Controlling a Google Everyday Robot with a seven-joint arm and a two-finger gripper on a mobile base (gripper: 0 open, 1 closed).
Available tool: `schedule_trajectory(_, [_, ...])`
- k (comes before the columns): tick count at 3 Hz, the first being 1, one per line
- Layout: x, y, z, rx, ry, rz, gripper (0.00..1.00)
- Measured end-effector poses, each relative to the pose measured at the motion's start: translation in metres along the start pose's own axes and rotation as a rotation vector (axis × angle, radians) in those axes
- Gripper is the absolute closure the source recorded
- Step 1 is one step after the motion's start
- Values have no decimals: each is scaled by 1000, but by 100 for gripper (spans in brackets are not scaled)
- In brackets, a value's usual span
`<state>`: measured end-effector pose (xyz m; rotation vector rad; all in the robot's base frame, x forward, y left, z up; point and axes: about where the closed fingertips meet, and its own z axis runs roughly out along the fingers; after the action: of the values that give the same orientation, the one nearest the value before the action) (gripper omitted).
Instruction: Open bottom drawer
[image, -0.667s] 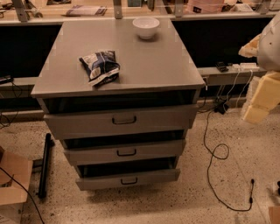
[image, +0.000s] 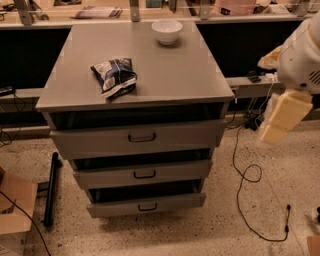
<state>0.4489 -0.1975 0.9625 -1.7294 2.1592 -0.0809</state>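
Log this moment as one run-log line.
goal: open bottom drawer | state: ajar | hand: right of cabinet, clear of handle | top: bowl, bag

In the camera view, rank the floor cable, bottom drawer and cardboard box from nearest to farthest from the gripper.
The gripper hangs right of the cabinet.
1. Floor cable, right, below it.
2. Bottom drawer, centre, lowest.
3. Cardboard box, far left.

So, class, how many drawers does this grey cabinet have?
3, stacked: the top drawer, the middle drawer below it, the bottom drawer nearest the floor. The gripper hangs to the right of the cabinet, touching none.
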Motion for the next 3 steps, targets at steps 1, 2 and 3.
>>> schedule_trajectory(1, [-13,-2,29,4,-75,-27,0])
schedule_trajectory(2, [3,-4,67,-63,-187,18,0])
schedule_trajectory(3, [-1,-2,78,-96,-220,29,0])
